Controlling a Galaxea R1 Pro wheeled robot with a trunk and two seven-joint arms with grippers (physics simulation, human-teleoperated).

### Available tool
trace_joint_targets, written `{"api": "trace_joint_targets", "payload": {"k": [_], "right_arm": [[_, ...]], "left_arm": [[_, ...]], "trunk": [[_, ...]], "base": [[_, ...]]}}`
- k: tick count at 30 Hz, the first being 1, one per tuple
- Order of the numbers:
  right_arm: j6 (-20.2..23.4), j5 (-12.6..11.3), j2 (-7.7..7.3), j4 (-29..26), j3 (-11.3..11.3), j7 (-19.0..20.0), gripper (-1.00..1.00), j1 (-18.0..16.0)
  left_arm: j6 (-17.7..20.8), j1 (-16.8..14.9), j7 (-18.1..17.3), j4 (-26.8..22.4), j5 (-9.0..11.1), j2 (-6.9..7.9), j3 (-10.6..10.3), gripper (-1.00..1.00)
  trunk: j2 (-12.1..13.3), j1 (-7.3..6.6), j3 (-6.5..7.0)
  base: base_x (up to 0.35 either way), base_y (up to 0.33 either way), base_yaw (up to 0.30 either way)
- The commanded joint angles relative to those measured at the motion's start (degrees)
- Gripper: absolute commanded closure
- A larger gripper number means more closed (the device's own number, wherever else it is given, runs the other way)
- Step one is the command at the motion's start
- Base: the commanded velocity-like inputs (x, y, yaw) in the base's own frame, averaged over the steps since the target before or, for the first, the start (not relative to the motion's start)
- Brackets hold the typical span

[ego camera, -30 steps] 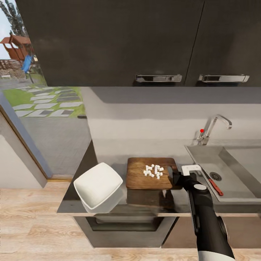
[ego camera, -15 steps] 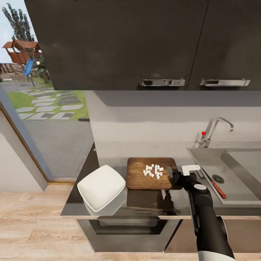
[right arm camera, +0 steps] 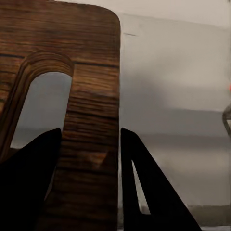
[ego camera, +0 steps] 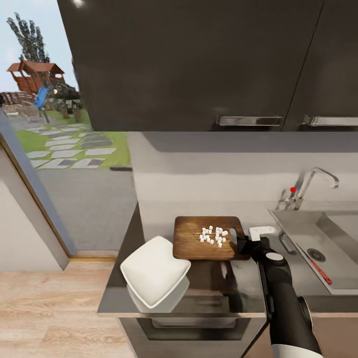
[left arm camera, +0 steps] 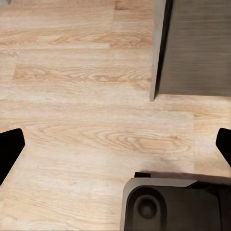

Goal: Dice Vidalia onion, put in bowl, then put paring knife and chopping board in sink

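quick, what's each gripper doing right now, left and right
Left gripper: open, holding nothing, fingertips wide apart over the wood floor.
Right gripper: shut on the chopping board, one finger either side of its handle end.

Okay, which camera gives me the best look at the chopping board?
The head view: the whole chopping board is held up above the countertop with diced onion on it, the right gripper at its handle end. The right wrist view gives a close-up of that end between the fingers. The left wrist view looks at floor.
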Motion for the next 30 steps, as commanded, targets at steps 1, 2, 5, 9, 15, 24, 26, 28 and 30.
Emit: {"api": "trace_joint_targets", "payload": {"k": [1,2,5,9,15,24,26,28,30], "right_arm": [[0.18,0.47,0.07,-0.1,-0.12,0.55,1.0,-0.06],[0.18,0.47,0.07,-0.1,-0.12,0.56,1.0,-0.06],[0.18,0.47,0.07,-0.1,-0.1,0.55,1.0,-0.06],[0.18,0.47,0.07,-0.1,-0.12,0.56,1.0,-0.06],[0.18,0.47,0.07,-0.1,-0.09,0.56,1.0,-0.06],[0.18,0.47,0.07,-0.1,-0.03,0.56,1.0,-0.06],[0.18,0.47,0.07,-0.1,-0.03,0.54,1.0,-0.06],[0.18,0.47,0.07,-0.1,-0.03,0.51,1.0,-0.06],[0.15,0.47,0.07,-0.08,-0.05,0.48,1.0,-0.06]], "left_arm": [[-0.06,-0.01,0.46,-0.06,0.29,0.11,-0.43,-1.0],[-0.08,-0.01,0.43,-0.06,0.29,0.11,-0.43,-1.0],[-0.08,-0.01,0.35,-0.06,0.29,0.11,-0.43,-1.0],[-0.11,-0.01,0.34,-0.06,0.29,0.11,-0.51,-1.0],[-0.13,-0.01,0.33,-0.08,0.29,0.1,-0.52,-1.0],[-0.13,-0.01,0.33,-0.1,0.29,0.11,-0.52,-1.0],[-0.13,-0.01,0.34,-0.08,0.29,0.11,-0.52,-1.0],[-0.13,-0.01,0.34,-0.06,0.29,0.11,-0.52,-1.0],[-0.13,-0.01,0.34,-0.06,0.29,0.1,-0.52,-1.0]], "trunk": [[-0.12,0.05,-0.01],[-0.12,0.05,0.08],[-0.12,0.05,0.36],[-0.12,0.05,0.73],[-0.12,0.05,1.29],[-0.12,0.05,2.12],[-0.12,0.05,2.31],[-0.12,0.05,2.46],[-0.12,0.05,2.52]], "base": [[0.067,0.231,0.0],[0.034,0.234,0.0],[0.01,0.254,0.0],[0.002,0.274,0.0],[-0.058,0.3,0.0],[-0.01,0.311,0.0],[0.0,0.311,0.0],[0.0,0.242,0.0],[0.0,0.087,0.0]]}}
